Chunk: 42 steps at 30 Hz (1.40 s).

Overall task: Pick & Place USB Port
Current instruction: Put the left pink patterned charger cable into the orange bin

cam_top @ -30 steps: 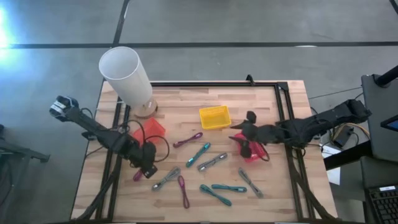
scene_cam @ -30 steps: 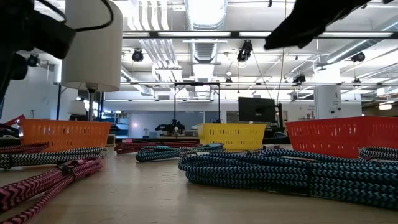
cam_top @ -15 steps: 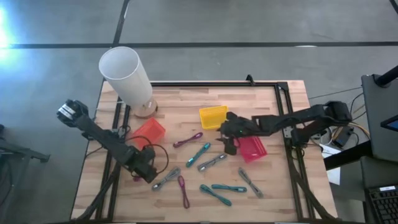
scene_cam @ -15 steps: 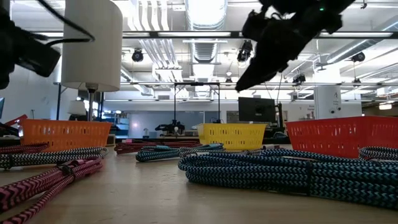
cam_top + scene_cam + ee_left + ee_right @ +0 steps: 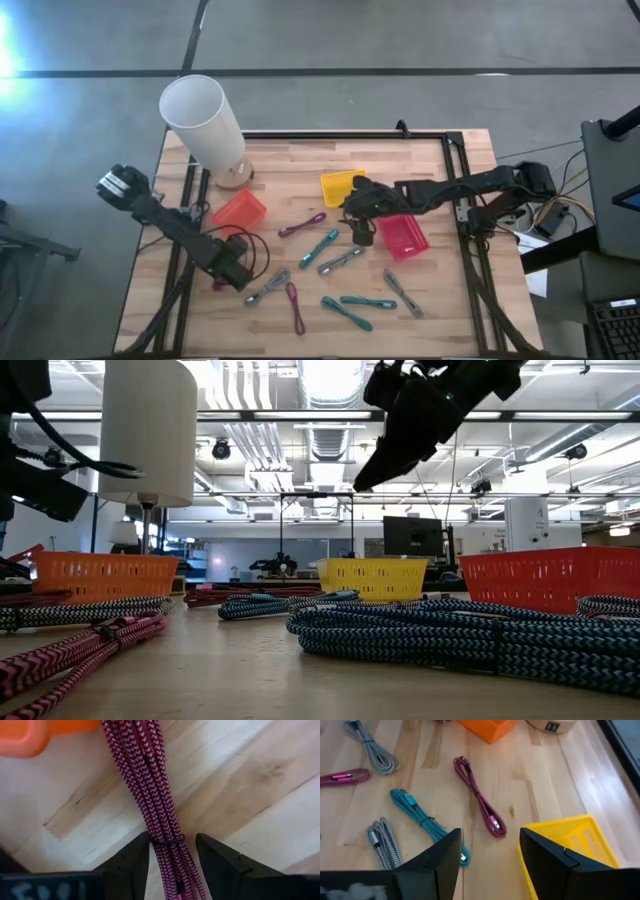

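Observation:
Several bundled USB cables lie flat on the wooden table. My left gripper (image 5: 230, 270) is open near the table's left near corner. In the left wrist view its fingers (image 5: 135, 857) stand on either side of a magenta braided cable (image 5: 156, 785), at its tied waist. That cable shows as a pink end (image 5: 218, 284) in the high view. My right gripper (image 5: 362, 232) is open and empty. It hovers high over the table's middle between the yellow basket (image 5: 343, 187) and the red basket (image 5: 405, 238). Below it lie a magenta cable (image 5: 479, 802) and a teal cable (image 5: 420, 816).
An orange basket (image 5: 240, 210) sits just beyond my left gripper. A tall white lamp (image 5: 205, 120) stands at the far left. Grey cables (image 5: 342, 261), teal cables (image 5: 345, 311) and pink cables (image 5: 295, 305) are scattered over the near half. A black frame rail (image 5: 455, 170) runs along the right side.
My right arm swung from above the red basket toward the table's left and now hangs over the middle beside the yellow basket. My left gripper sank lower over the magenta cable. No cable or basket moved.

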Motion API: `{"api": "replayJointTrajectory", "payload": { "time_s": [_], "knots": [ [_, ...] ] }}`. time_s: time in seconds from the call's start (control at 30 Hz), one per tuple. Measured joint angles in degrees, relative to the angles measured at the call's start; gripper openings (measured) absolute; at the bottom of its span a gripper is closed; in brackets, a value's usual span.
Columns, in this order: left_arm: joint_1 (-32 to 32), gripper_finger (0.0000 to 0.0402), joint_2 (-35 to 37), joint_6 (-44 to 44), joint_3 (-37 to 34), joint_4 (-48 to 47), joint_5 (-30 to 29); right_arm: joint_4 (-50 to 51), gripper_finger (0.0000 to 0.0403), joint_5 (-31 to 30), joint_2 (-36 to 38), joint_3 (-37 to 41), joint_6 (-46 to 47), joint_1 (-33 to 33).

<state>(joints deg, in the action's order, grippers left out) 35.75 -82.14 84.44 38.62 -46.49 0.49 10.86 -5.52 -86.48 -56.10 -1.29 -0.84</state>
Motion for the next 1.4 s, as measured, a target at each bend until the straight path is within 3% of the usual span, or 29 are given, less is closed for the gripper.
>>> {"api": "replayJointTrajectory", "payload": {
  "time_s": [0.13, 0.33, 0.43, 0.67, 0.93, 1.07, 1.27, 1.4],
  "knots": [
    [0.0, 0.0128, 0.84, -0.34, -0.38, 0.83, 0.08, 0.08, 0.0199, 0.0, 0.0, -0.71, -2.67, 0.0],
    [0.09, 0.0023, 2.88, -0.33, 1.25, 3.49, 0.27, 0.23, 0.0199, -0.02, 0.02, -0.84, -3.45, 0.02],
    [0.09, 0.0013, 3.17, -1.9, 3.54, 2.29, -1.17, 0.57, 0.0199, -0.03, 0.04, -0.82, -3.79, 0.02],
    [-0.11, 0.0012, 3.23, -9.35, 13.02, -5.6, -14.32, 0.6, 0.0199, -0.04, 0.07, -0.78, -5.13, 0.17],
    [-2.86, 0.0022, 3.25, -12.61, 25.48, -28.57, -35.02, 0.54, 0.0199, -0.09, 0.07, -0.76, -5.13, 0.15],
    [-7.71, 0.0023, 3.31, -12.47, 25.96, -31.22, -34.29, 0.54, 0.0199, -0.09, 0.07, -0.74, -4.93, 0.15],
    [-16.9, 0.0024, 3.29, -7.86, 21.5, -29.34, -28.73, 0.52, 0.0199, -0.13, 0.07, -0.74, -4.76, 0.11],
    [-21.5, 0.0022, 3.29, -7.52, 18.72, -29.1, -28.04, 0.52, 0.0199, -0.13, 0.07, -0.73, -4.71, 0.11]
  ]
}}
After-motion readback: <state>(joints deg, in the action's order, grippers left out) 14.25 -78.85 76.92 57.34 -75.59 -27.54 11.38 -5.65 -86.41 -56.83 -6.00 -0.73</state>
